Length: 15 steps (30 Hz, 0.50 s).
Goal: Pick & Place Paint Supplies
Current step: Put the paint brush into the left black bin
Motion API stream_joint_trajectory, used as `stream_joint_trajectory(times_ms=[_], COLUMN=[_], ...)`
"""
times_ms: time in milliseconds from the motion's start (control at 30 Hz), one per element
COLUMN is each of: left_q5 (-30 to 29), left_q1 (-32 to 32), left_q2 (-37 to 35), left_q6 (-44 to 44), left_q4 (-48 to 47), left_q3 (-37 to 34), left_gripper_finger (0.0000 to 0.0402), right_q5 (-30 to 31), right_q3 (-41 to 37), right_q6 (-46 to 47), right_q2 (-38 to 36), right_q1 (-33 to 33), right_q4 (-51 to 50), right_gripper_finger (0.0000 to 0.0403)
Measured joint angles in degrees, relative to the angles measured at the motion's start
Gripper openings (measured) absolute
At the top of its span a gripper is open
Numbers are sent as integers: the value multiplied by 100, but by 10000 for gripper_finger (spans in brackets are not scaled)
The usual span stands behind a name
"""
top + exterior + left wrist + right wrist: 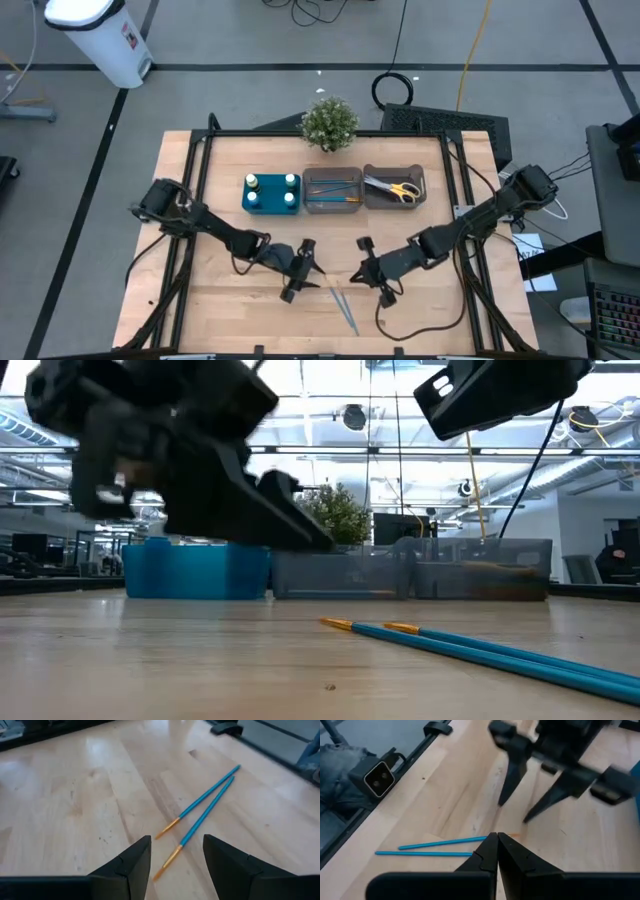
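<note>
Two thin blue brushes [205, 810] with orange ferrules lie side by side flat on the wooden table [230, 300], near its front edge [342, 307]. My left gripper [175, 842] hovers open just short of their orange ends, low over the table [312, 272], touching nothing. My right gripper [497, 851] is shut and empty, raised to the right of the brushes [360, 272], facing the left one. White-capped bottles [272, 192] stand in the teal tray. Yellow-handled scissors [402, 188] lie in the right grey bin.
The teal tray [270, 205], a grey bin [333, 188] holding more brushes and a second grey bin [394, 200] stand in a row at the back. A potted plant [329, 122] is behind them. Bare wood lies left and right of the brushes.
</note>
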Motion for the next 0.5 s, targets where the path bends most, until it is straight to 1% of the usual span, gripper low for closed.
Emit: stream_joint_trajectory(times_ms=[133,200,333,500], left_q5=[-42,-37,222,264], left_q1=[130,207,356,386], left_q2=[516,706,834,835], left_q6=[-13,-97,-500,-649], left_q4=[570,663,575,255], left_q3=[-1,-1,0,6], left_gripper_finger=[186,186,186,186], right_q5=[5,3,2,2], right_q3=[0,0,0,0], right_q6=[0,0,0,0], right_q2=[0,0,0,0], right_q1=[-24,-20,-15,-15], right_q4=[4,1,-4,-4], right_gripper_finger=[2,1,2,1])
